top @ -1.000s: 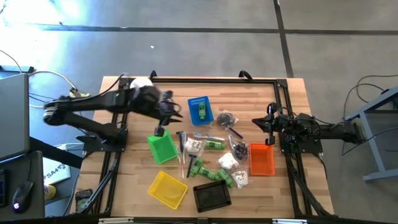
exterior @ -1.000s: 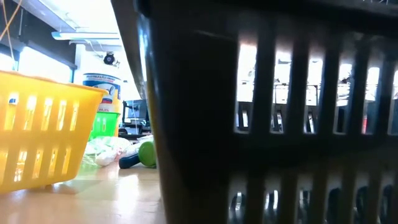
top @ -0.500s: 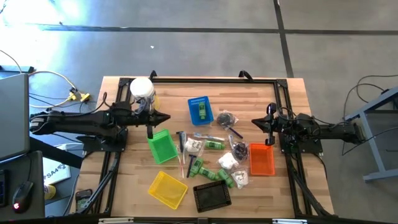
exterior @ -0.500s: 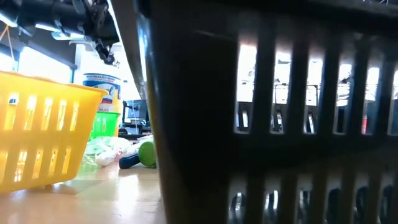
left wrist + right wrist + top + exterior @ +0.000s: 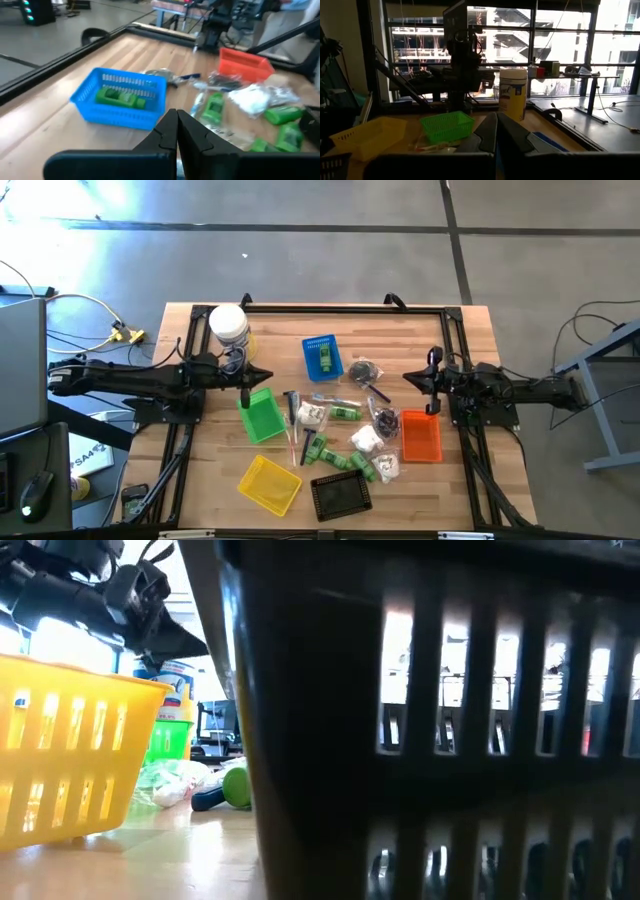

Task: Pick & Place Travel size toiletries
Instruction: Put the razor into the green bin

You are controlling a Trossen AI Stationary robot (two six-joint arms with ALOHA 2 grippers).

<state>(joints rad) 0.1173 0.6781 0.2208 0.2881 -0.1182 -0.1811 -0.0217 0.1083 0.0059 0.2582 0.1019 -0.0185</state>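
The travel size toiletries lie loose mid-table: green bottles [image 5: 345, 413], white packets [image 5: 365, 438], thin sticks [image 5: 292, 430] and small black pieces [image 5: 383, 418]. One green bottle [image 5: 122, 96] lies in the blue basket [image 5: 322, 357]. My left gripper [image 5: 262, 376] is shut and holds nothing. It hovers about level at the table's left, just beyond the far end of the green basket [image 5: 260, 415], and points toward the blue basket [image 5: 120, 95]. My right gripper [image 5: 408, 377] is shut on nothing and waits at the table's right, near the orange basket [image 5: 420, 435].
A yellow basket [image 5: 269, 484] and a black basket [image 5: 342, 495] stand at the near edge; the black one fills most of the low view. A big white jar [image 5: 229, 325] stands at the far left, close behind my left arm. A black frame rims the table.
My left gripper has drawn back toward the table's left edge from above the gap between the green and blue baskets. It has sunk, tipped from slanting down to about level, and shut on nothing. The toiletries and baskets lie as before.
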